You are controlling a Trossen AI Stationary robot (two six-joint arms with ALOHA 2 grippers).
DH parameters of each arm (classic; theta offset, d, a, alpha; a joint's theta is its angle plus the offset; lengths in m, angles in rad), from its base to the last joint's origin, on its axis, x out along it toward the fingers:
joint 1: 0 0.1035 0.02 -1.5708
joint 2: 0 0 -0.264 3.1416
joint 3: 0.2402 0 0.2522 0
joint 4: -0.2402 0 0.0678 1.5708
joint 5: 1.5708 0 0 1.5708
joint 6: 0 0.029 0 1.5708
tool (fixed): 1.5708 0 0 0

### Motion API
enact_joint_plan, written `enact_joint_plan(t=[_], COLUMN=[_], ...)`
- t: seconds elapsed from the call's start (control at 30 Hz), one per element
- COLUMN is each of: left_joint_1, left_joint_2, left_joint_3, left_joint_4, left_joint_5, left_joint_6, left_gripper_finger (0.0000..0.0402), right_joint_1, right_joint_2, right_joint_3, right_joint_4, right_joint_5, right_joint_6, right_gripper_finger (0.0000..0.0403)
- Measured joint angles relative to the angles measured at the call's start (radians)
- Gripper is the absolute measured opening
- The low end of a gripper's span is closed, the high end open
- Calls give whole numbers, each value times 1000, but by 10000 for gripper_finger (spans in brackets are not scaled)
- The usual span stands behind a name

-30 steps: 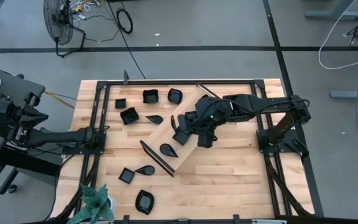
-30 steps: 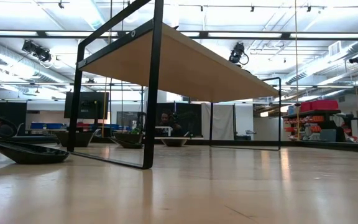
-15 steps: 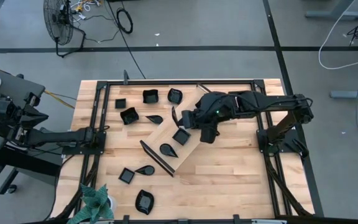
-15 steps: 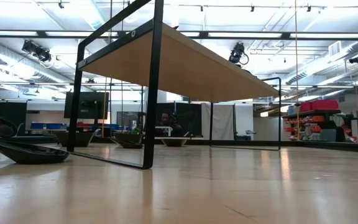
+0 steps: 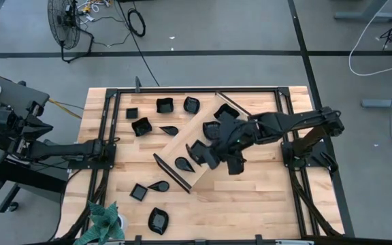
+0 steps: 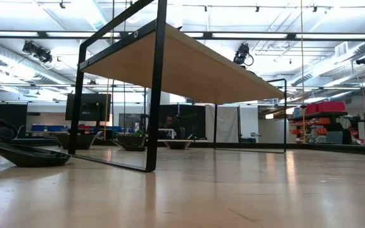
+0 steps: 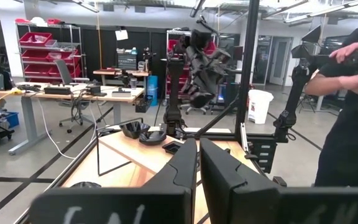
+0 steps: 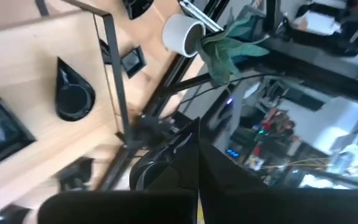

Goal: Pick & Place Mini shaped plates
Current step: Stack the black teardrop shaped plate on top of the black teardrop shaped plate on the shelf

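Note:
Several glossy black mini shaped plates lie on the table, among them a square one (image 5: 164, 105) and a teardrop one (image 5: 169, 129). A teardrop plate (image 5: 184, 163) and a square plate (image 5: 197, 149) rest on the slanted light-wood tray (image 5: 175, 146). My right gripper (image 5: 207, 158) hovers over the tray's middle, shut on another black plate (image 8: 161, 165). My left gripper (image 7: 198, 167) stays shut at the table's left side, touching nothing. The low view shows no gripper. My right gripper pinches a black plate by its rim (image 8: 174, 155) between its two fingers. The fingers slant downward from the table's right side. The plate stands on edge and is lifted clear of the tray. The fingers hide the exact place of contact.
The tray stands on black end frames (image 6: 154, 95); its near end (image 5: 171, 171) points toward the front left. A white pot with a green plant (image 5: 104, 221) stands at the front left corner. Black rails (image 5: 107, 136) run along the table's sides. A person (image 7: 353, 93) stands beyond the table.
My right gripper swung toward the table's far edge above the tray, then came back toward the near edge and a little to the right. Its wrist rolled on the way, and the black plate stayed in its shut fingers.

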Motion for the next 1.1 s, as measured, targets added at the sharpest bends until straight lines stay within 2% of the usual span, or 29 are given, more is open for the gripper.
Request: enact_joint_plan(t=[0.1,0.27,0.53,0.83,1.1], left_joint_1=[0,0,0,0,0], left_joint_2=[0,0,0,0,0], left_joint_3=[0,0,0,0,0], left_joint_4=[0,0,0,0,0], left_joint_5=[0,0,0,0,0], left_joint_6=[0,0,0,0,0], left_gripper_finger=[25,25,25,26,25], right_joint_1=[5,5,-2,53,69], right_joint_2=[0,1,2,1,78], right_joint_3=[-74,-207,-355,-327,-155], right_joint_4=[88,227,187,144,58], right_joint_5=[33,179,217,217,244], right_joint_6=[-66,-206,-253,-244,-183], right_gripper_finger=[0,0,0,0,0])
